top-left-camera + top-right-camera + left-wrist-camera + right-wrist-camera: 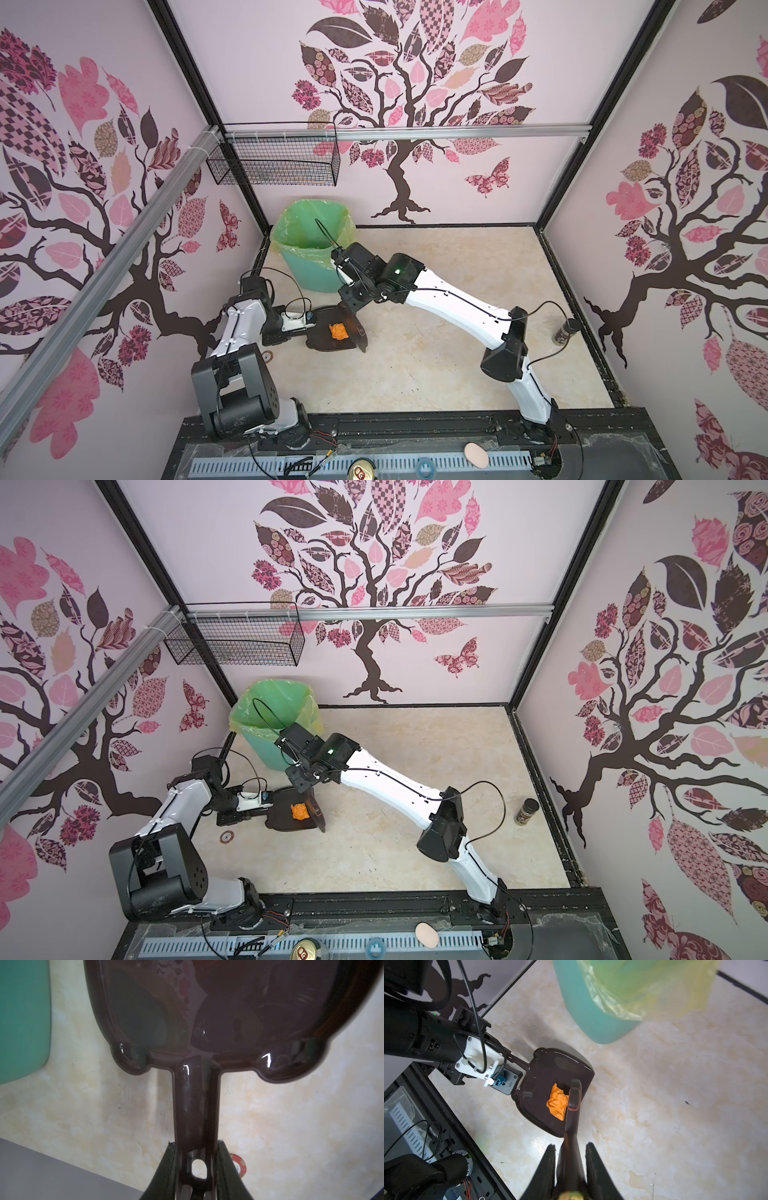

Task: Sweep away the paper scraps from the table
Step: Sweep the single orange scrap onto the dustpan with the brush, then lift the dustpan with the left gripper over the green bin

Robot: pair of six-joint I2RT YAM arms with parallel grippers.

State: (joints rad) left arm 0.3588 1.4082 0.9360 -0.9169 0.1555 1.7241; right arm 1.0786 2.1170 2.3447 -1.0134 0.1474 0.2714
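The table (436, 332) looks clear of litter in both top views. The bin (307, 266) stands at its 11 o'clock corner, liner draped over the rim.

The pan (322, 338) is held just above the table, with the bin at its 12 o'clock. The left gripper (196, 1145) is pinching the pan's thin glossy handle. The right gripper (571, 1146) is clamped on the brush (572, 1124), whose head rests at the pan's 3 o'clock lip.

The only scrap (557, 1103) we see is an orange wad inside the pan, touching the brush head.

We think the lift to the bin is the risky part:
- The wad is light and sits near the open lip. If the pan tips toward 3 o'clock, it likely slides back onto the table.
- The slick handle may twist in the grip.
- Pulling the brush away sharply could flick the wad out.
- The right forearm hangs between pan and bin, so a straight lift risks a knock.
- The liner could snag the pan's edge.

A chip (268, 355) lies at the pan's 8 o'clock, clear of the path.
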